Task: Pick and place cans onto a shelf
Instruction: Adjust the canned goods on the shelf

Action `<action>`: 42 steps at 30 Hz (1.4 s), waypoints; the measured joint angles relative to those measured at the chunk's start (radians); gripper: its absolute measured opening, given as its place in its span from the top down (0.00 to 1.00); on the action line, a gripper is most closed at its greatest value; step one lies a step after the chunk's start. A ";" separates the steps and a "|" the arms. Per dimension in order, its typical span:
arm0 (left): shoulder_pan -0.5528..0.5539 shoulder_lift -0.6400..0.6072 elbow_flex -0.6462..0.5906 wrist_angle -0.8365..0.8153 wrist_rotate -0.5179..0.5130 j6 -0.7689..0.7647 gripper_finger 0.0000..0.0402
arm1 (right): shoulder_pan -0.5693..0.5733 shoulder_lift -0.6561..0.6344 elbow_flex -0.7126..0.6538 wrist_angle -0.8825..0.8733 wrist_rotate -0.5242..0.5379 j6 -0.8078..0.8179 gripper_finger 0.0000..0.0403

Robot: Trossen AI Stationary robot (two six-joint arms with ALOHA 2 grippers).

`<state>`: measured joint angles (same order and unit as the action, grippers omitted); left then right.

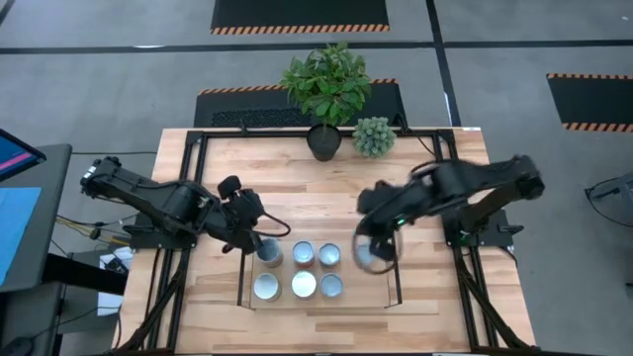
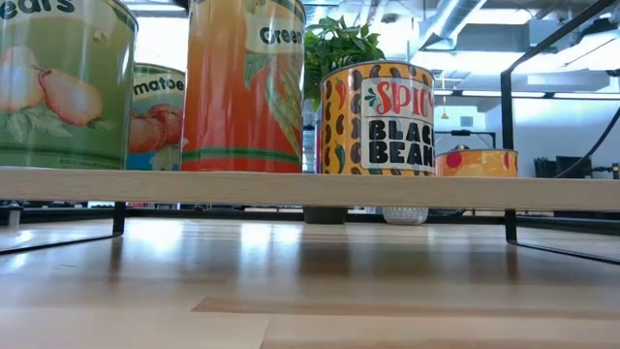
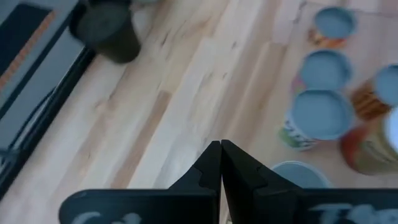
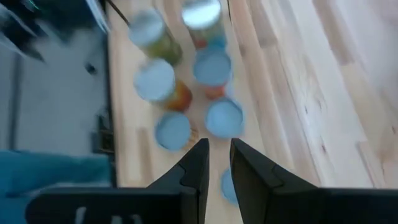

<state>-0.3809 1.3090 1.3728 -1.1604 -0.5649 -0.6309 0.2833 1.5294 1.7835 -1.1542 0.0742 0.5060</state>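
The shelf (image 1: 371,293) is a low light-wood board with dark wire ends, and it also shows in the low view (image 2: 310,187). Several cans stand on it in two rows, among them a silver-topped one (image 1: 303,285) and a black-beans can (image 2: 378,118). My left gripper (image 3: 221,155) is shut and empty, above the shelf's far left corner (image 1: 252,237) beside a can (image 1: 269,254). My right gripper (image 4: 216,155) is slightly open and empty, above a pale-topped can (image 1: 373,255) at the shelf's right part; that can's top (image 4: 226,185) shows under the fingers.
A dark plant pot (image 1: 323,141) and a small pale-green plant (image 1: 374,136) stand at the table's far edge. Bare wooden tabletop (image 1: 297,193) lies between the plants and the shelf. The table's black frame rails (image 1: 188,198) run along both sides.
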 joint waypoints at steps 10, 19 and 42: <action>0.000 -0.002 0.269 -0.106 0.007 0.243 1.00 | 0.011 -0.229 0.041 0.007 -0.003 0.017 0.77; 0.000 -0.002 0.373 -0.197 0.132 0.220 1.00 | 0.014 -0.347 0.041 -0.004 0.004 0.206 0.77; 0.000 -0.016 0.373 -0.233 0.152 0.082 1.00 | 0.021 -0.393 0.041 -0.043 0.061 0.068 0.77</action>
<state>-0.3809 1.2927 1.7454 -1.3930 -0.4126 -0.5486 0.3042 1.1368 1.8244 -1.1969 0.1349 0.5743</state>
